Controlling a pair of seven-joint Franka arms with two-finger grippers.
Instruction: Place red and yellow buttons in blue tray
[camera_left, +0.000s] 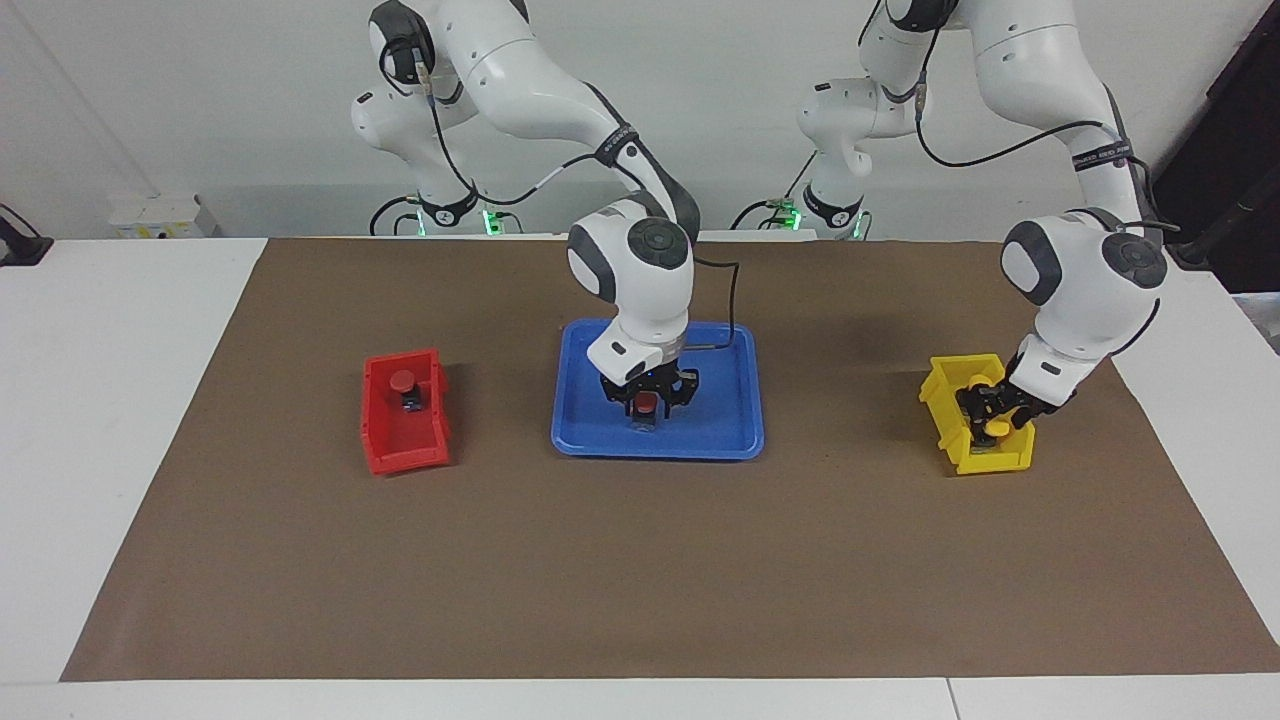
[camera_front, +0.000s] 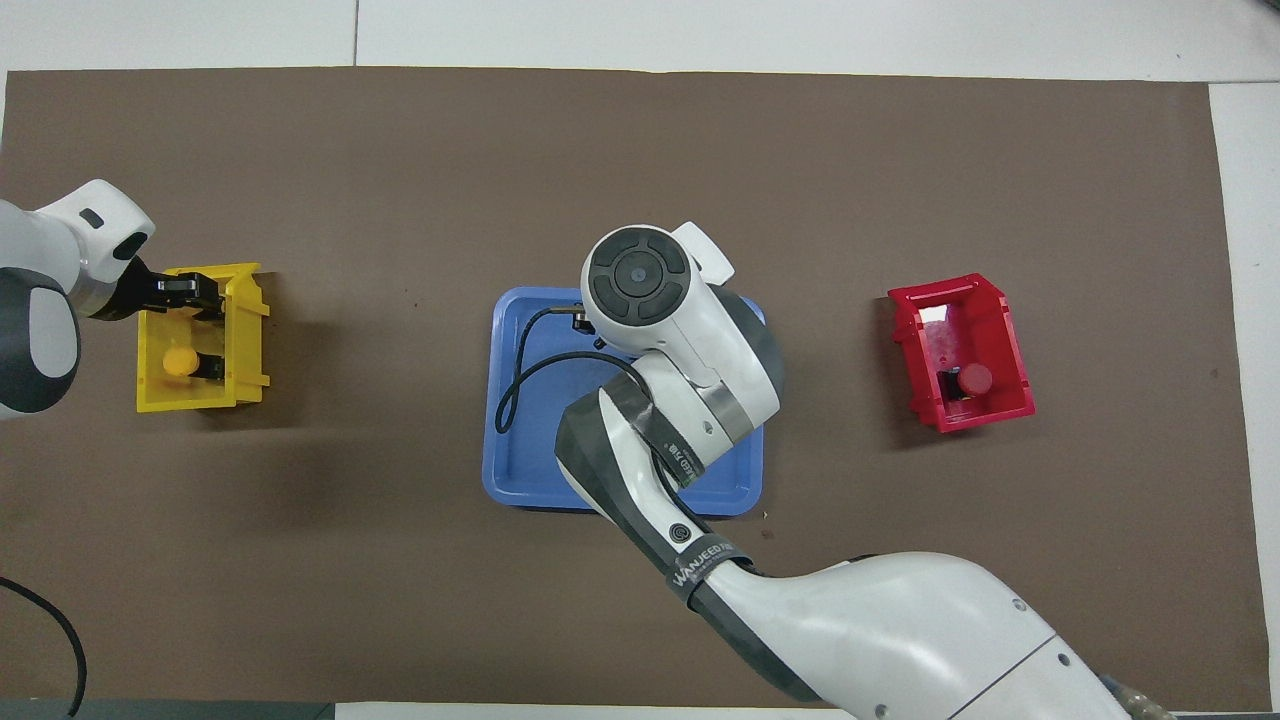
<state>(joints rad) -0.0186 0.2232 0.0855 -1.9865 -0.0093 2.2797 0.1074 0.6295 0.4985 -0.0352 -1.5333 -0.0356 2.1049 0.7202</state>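
Note:
My right gripper (camera_left: 648, 412) is low over the blue tray (camera_left: 720, 420), opening around a red button (camera_left: 648, 404) whose base is at the tray floor. In the overhead view the right arm hides this gripper and button, and only part of the tray (camera_front: 530, 460) shows. A second red button (camera_left: 402, 381) (camera_front: 975, 377) stands in the red bin (camera_left: 405, 450). My left gripper (camera_left: 988, 415) (camera_front: 188, 295) is down inside the yellow bin (camera_left: 990, 460). One yellow button (camera_front: 180, 362) lies in that bin, beside the gripper. The other yellow button is hidden.
The red bin (camera_front: 985, 310) is toward the right arm's end of the brown mat (camera_left: 640, 580), and the yellow bin (camera_front: 245, 340) is toward the left arm's end. A black cable (camera_front: 520, 385) from the right arm hangs over the tray.

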